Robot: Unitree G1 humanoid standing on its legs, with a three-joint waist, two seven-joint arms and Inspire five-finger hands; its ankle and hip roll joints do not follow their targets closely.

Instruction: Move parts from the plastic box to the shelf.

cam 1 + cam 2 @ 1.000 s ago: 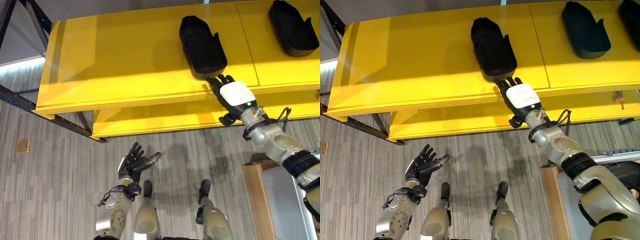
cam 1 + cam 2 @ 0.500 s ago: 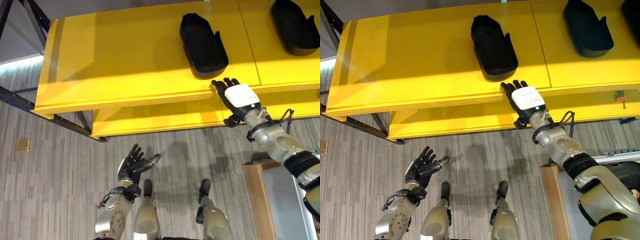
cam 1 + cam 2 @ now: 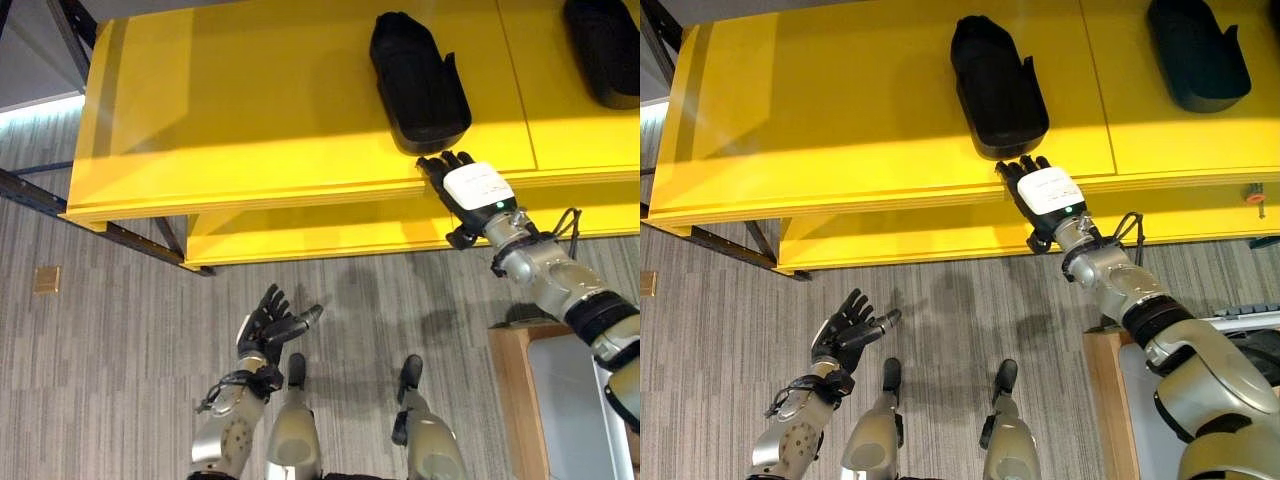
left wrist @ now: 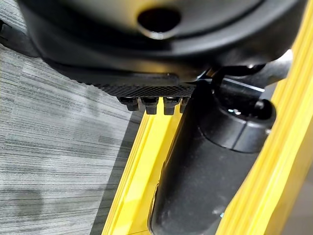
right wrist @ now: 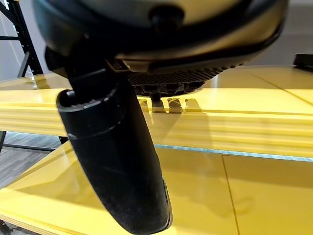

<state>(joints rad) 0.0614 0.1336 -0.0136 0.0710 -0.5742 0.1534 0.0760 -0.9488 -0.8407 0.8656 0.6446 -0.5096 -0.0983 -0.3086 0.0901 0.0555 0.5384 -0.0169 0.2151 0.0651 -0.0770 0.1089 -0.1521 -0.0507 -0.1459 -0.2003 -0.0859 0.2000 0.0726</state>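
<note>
Black part sits on the yellow shelf; our right robot hand, fingers straight and empty, is just below it. Looks rigid, lightish plastic, so we'd grab its long sides. Left robot hand hangs spread.

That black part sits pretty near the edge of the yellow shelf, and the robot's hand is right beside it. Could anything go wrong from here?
Possibly. The nearest black part lies close to the front edge of the yellow shelf, and the right robot hand is at that edge just below it, fingers straight. A careless sweep could nudge the part askew or off the shelf. The arm could also knock the shelf's lip when it moves. The left robot hand hangs open, low over the floor, so it seems no hazard.
</note>
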